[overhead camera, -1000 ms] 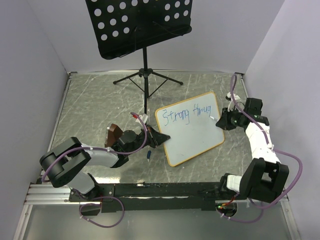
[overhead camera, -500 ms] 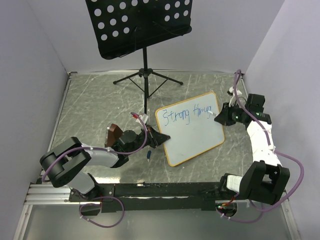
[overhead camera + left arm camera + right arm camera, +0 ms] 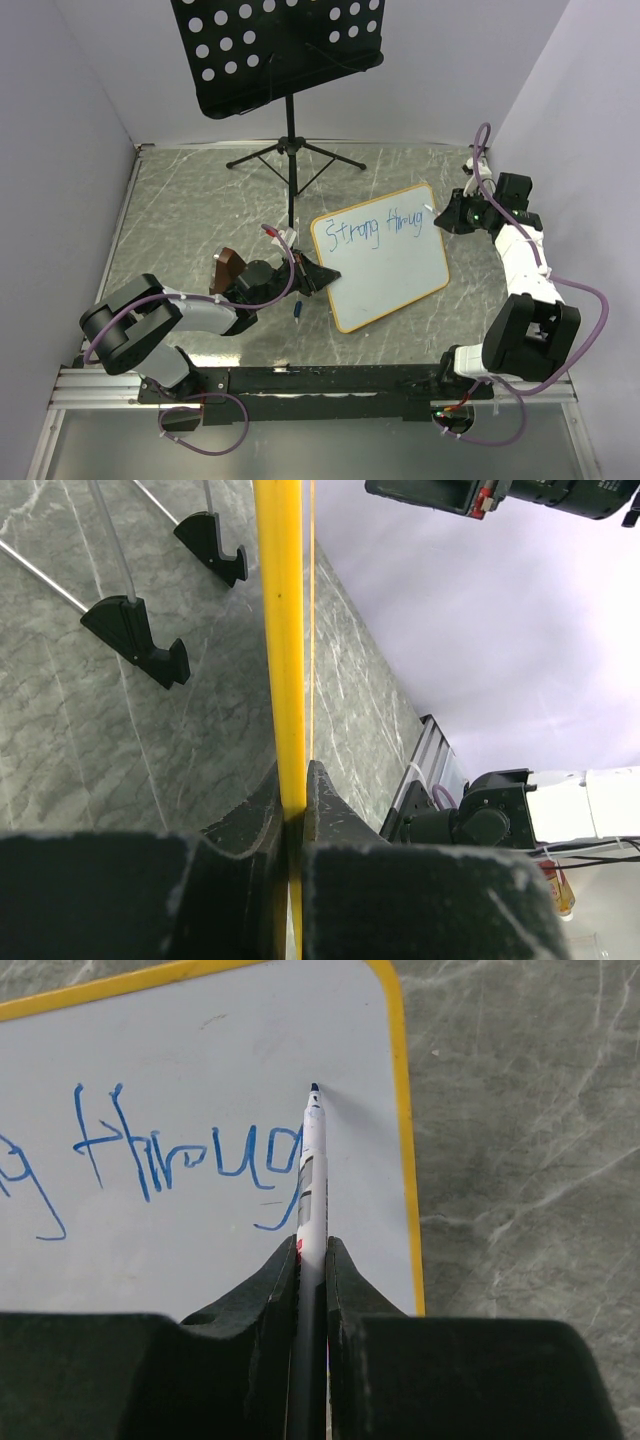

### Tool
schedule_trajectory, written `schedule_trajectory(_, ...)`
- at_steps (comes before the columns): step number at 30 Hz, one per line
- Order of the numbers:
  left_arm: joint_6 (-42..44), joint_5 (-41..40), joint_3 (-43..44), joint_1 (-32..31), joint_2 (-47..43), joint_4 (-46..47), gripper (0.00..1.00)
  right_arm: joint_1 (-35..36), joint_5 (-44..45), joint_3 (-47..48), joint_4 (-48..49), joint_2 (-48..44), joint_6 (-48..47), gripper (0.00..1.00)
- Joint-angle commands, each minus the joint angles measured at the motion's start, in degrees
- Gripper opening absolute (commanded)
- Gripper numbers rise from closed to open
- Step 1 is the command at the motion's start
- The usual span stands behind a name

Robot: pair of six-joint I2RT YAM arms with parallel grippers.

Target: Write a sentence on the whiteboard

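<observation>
The whiteboard [image 3: 390, 280] lies tilted on the table, its orange frame showing. Blue writing [image 3: 375, 228] on it reads "Strong throug" in one line. My left gripper [image 3: 318, 277] is shut on the board's left edge; in the left wrist view its jaws [image 3: 293, 790] pinch the yellow frame [image 3: 283, 630]. My right gripper [image 3: 445, 216] is at the board's far right corner, shut on a white marker [image 3: 312, 1180]. The right wrist view shows the gripper [image 3: 312, 1245], the board [image 3: 200, 1050], and the marker's tip just past the last "g" of the writing [image 3: 170, 1155], close to the frame.
A black perforated music stand [image 3: 275, 50] stands at the back, its tripod legs [image 3: 295, 155] spread on the table behind the board. A small blue cap [image 3: 299, 310] and a brown object [image 3: 228, 266] lie by my left gripper. Walls close both sides.
My right gripper has moved with the marker toward the board's far right corner, up from the last letter. The left gripper and the board have not moved.
</observation>
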Motion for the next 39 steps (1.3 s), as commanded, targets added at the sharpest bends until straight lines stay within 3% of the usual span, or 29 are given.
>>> schedule_trajectory(1, 2.6, 3.1, 1.7, -0.3, -0.4, 6.0, 0.01, -0.4, 0.7, 3.3, 3.1, 1.0, 1.0, 0.00)
schedule_trajectory(14, 2.5, 3.1, 1.8, -0.3, -0.2, 6.2, 0.01, -0.4, 0.0, 1.2, 2.0, 2.1, -0.1, 0.00)
schedule_trajectory(32, 2.6, 2.0, 1.3, -0.2, -1.0, 5.2, 0.01, -0.4, 0.6, -8.3, -1.1, -4.9, -5.3, 0.00)
schedule_trajectory(39, 2.7, 2.5, 1.6, -0.3, -0.8, 5.3, 0.01, -0.5, -0.2, -6.9, -0.7, -4.4, -4.6, 0.00)
